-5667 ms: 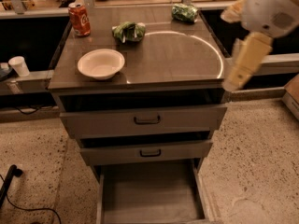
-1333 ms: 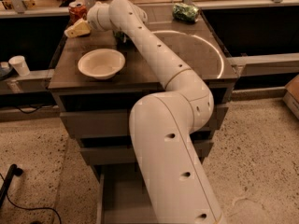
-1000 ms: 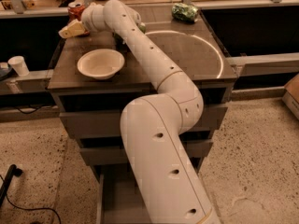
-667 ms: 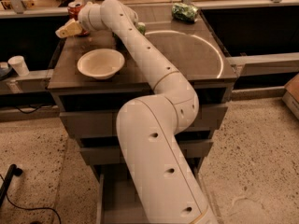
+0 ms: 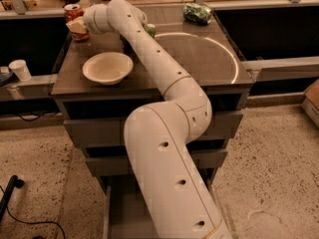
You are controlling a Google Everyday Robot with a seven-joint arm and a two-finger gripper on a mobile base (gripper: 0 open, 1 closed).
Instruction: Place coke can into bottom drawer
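The coke can (image 5: 74, 13), red-orange with a silver top, stands at the far left corner of the cabinet top. My gripper (image 5: 77, 27) is right at the can, its beige tip covering the can's lower front. My white arm reaches from the bottom of the view across the cabinet top to it. The bottom drawer (image 5: 118, 214) is pulled out at floor level. Only a grey strip of it shows left of my arm, which hides the rest.
A white bowl (image 5: 107, 67) sits on the cabinet top just in front of the can. One green snack bag (image 5: 198, 12) lies at the far right corner, and another (image 5: 150, 30) peeks from behind my arm. A white cup (image 5: 20, 69) stands on the left ledge. A black cable (image 5: 12, 185) lies on the floor.
About six seconds ago the arm was off to the right of the cabinet. It has since reached the can, and over the last second the gripper has begun closing on it.
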